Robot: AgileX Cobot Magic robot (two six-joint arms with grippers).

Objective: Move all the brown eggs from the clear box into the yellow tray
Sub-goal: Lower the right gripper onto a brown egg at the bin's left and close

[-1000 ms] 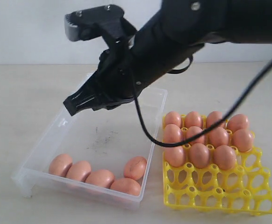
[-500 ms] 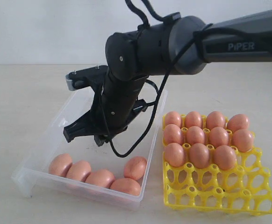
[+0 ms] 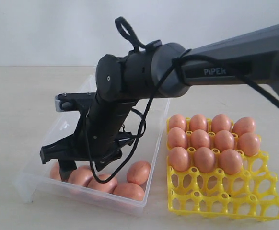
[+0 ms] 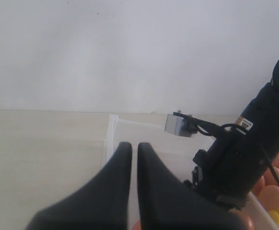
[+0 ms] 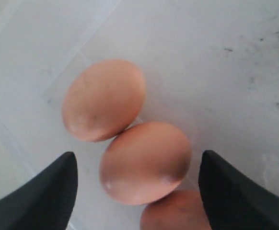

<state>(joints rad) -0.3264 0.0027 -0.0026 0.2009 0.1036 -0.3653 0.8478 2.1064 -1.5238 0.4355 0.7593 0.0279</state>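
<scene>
Several brown eggs [image 3: 138, 171] lie along the near end of the clear box [image 3: 155, 139]; several more fill the far rows of the yellow tray [image 3: 226, 197]. My right gripper [image 3: 81, 168] reaches across into the box and hangs open just over the near-left eggs. In the right wrist view the right gripper [image 5: 139, 191] straddles one egg [image 5: 146, 163] without touching it. A second egg [image 5: 103, 99] and a third [image 5: 178, 213] lie against it. My left gripper [image 4: 134, 154] is shut on nothing, held well above the table. It does not show in the exterior view.
The right arm [image 3: 139, 81] and its looping black cable [image 3: 144, 115] hang over the middle of the box. The tray stands right beside the box on the pale table [image 3: 19, 105]. The tray's near rows of cups [image 3: 211, 203] hold nothing.
The right gripper has come down and toward the near-left corner of the box, and its jaws have gone from shut to wide open over the eggs.
</scene>
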